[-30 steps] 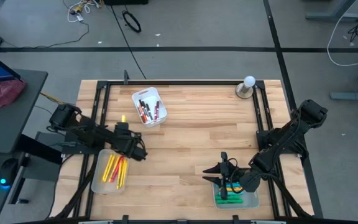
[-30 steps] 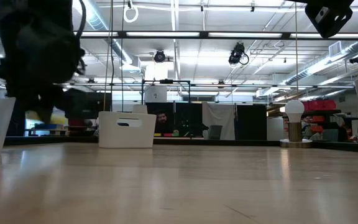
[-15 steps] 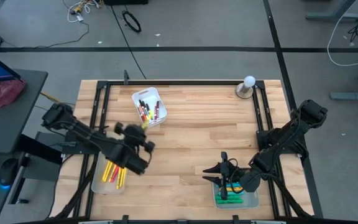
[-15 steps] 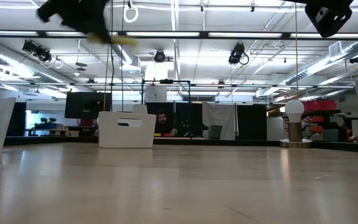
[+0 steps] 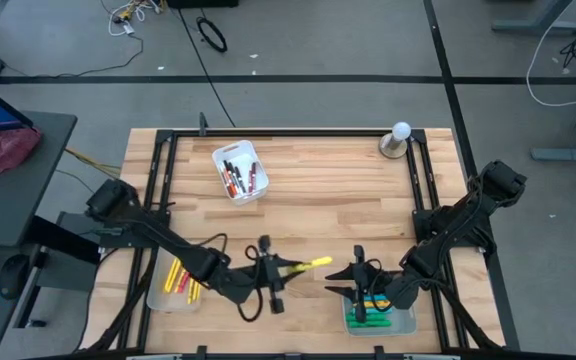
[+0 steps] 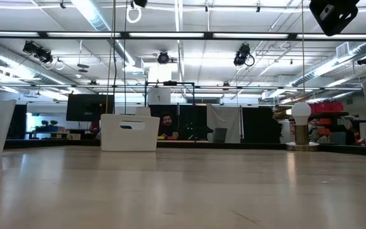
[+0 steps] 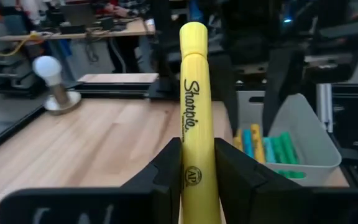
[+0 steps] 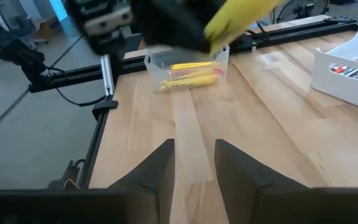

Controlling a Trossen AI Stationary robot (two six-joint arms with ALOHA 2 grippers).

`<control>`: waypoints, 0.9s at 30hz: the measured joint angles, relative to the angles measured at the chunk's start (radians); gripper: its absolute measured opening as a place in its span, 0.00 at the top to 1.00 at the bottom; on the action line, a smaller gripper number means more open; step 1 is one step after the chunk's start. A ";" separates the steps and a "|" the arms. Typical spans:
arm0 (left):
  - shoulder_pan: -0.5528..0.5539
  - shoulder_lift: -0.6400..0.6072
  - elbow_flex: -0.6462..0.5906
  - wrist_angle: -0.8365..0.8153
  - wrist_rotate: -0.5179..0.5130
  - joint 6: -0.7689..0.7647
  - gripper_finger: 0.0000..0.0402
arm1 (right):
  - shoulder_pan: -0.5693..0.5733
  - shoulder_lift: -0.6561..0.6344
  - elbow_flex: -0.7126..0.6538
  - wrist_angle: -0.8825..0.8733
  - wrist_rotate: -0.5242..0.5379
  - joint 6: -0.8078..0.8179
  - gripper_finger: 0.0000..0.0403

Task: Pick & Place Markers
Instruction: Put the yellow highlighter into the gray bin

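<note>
My left gripper clamped on yellow marker, brand print only wrist-visible, right gripper parted, empty

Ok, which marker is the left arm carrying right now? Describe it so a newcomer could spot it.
Look at the wooden table, front middle, between the clear tray of yellow and red markers and the clear tray of green and blue markers. There the left gripper is shut on a fat yellow highlighter held above the wood. It is the only marker outside a tray.
</note>
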 joint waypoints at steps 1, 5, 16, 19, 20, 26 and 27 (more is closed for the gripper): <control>0.002 0.018 0.000 0.029 0.013 0.004 0.80 | 0.000 0.000 0.000 0.000 0.002 0.003 0.71; 0.026 0.065 0.000 0.089 0.103 0.009 0.80 | -0.001 0.000 0.000 0.035 0.031 -0.022 0.61; 0.053 0.092 0.000 0.122 0.217 0.001 0.79 | -0.004 0.000 0.000 0.206 0.133 -0.214 0.41; 0.051 0.092 0.000 0.122 0.218 0.001 0.80 | 0.003 0.000 0.000 0.270 0.133 -0.283 0.43; 0.051 0.092 0.000 0.122 0.218 0.001 0.80 | 0.003 0.000 0.000 0.278 0.133 -0.293 0.45; 0.051 0.092 0.000 0.121 0.220 0.000 0.79 | 0.003 0.000 0.000 0.209 0.126 -0.245 0.56; 0.051 0.092 0.000 0.121 0.219 0.000 0.79 | 0.003 0.000 0.000 0.195 0.124 -0.232 0.58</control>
